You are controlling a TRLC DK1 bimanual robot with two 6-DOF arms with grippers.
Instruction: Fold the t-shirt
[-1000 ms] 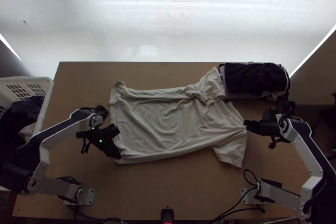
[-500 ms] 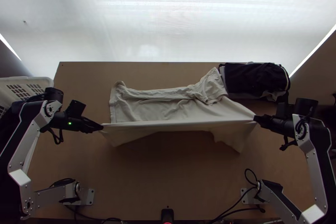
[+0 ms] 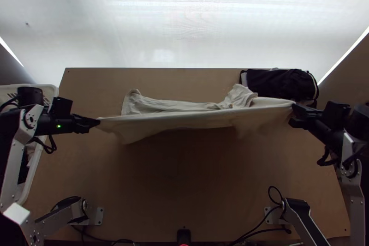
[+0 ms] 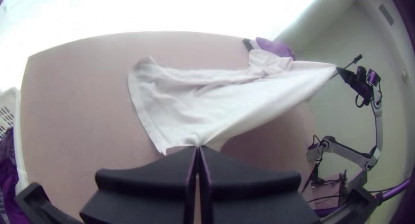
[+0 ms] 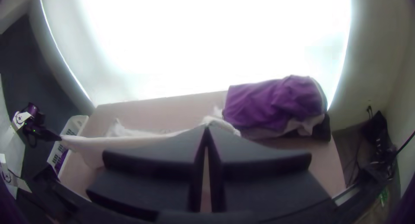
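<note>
Pale T-shirt (image 3: 184, 117), soft, wrinkled, stretched taut-edged

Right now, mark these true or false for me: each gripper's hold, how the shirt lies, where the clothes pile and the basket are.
1. The left gripper is shut on the t-shirt. True.
2. The right gripper is open, holding nothing. False: it is shut on the shirt too.
3. The whole shirt lies flat on the table. False: a stretch is held up, taut between the grippers, while the far part rests on the table.
4. The clothes pile is at the table's far right. True.
5. The white basket is on the right arm's side. False: it is on the left arm's side.
</note>
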